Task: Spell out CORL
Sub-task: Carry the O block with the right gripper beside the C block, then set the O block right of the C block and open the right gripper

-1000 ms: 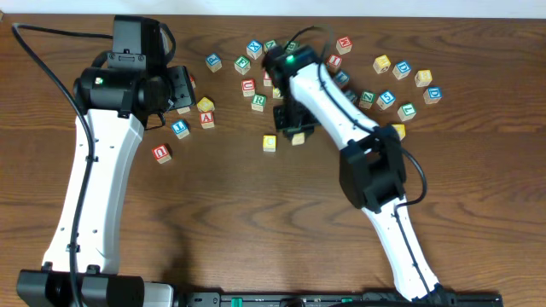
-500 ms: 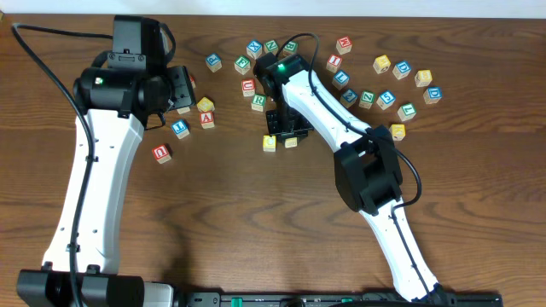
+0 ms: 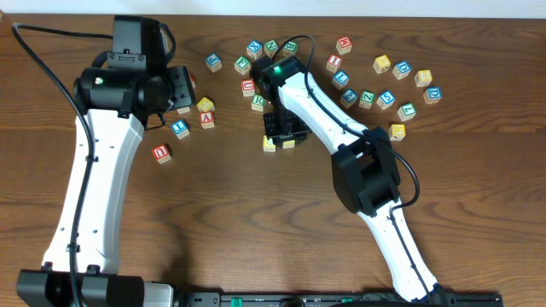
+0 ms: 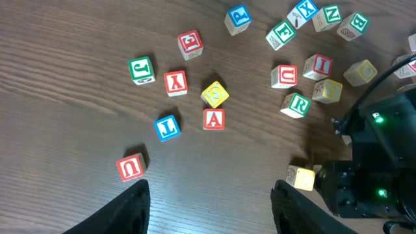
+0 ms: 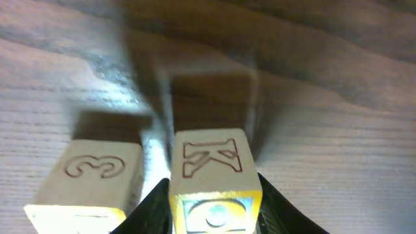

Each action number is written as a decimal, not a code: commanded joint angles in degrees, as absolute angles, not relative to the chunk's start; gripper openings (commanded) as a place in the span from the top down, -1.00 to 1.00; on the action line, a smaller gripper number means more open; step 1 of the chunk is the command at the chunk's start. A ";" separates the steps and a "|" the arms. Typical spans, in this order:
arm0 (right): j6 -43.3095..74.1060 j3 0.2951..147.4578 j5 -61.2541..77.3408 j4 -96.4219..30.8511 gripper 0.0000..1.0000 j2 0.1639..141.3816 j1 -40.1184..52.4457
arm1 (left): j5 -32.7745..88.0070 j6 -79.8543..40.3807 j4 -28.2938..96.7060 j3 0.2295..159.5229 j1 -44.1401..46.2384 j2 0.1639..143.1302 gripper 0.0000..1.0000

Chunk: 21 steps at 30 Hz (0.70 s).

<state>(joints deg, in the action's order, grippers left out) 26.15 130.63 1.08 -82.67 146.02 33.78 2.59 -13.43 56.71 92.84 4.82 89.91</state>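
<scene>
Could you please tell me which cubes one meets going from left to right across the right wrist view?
cube with a 3 on top → cube with a K on top

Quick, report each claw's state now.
Left claw: open, empty.
Right claw: around the K cube; grip cannot be told.

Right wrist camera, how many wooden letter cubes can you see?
2. The cube with K on top stands within the right gripper; the cube with 3 on top lies just left of it in the picture. More may lie outside the frame.
</scene>
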 commanded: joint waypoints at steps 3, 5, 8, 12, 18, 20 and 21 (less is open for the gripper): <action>26.98 130.39 1.26 -84.44 0.34 145.29 34.13 | 1.87 -12.71 56.66 92.79 4.73 90.61 -0.18; 26.85 130.39 1.50 -84.82 0.34 145.29 34.13 | 1.89 -12.71 56.53 92.79 4.73 90.61 -0.18; 26.48 130.39 1.69 -85.06 0.33 145.29 34.13 | 1.87 -12.71 56.45 92.79 4.73 90.61 -0.18; 26.48 130.50 1.76 -85.30 0.32 144.64 33.76 | 1.89 -12.71 56.12 92.79 4.73 90.61 -0.18; 22.50 132.31 5.17 -86.59 0.35 141.36 32.49 | 1.87 -12.71 56.05 92.79 4.73 90.61 -0.18; 22.00 132.33 5.32 -86.56 0.35 139.57 32.05 | 1.87 -12.71 56.01 92.79 4.73 90.61 -0.18; 21.69 132.33 5.26 -86.56 0.35 138.43 31.75 | 1.87 -12.71 56.01 92.79 4.73 90.61 -0.18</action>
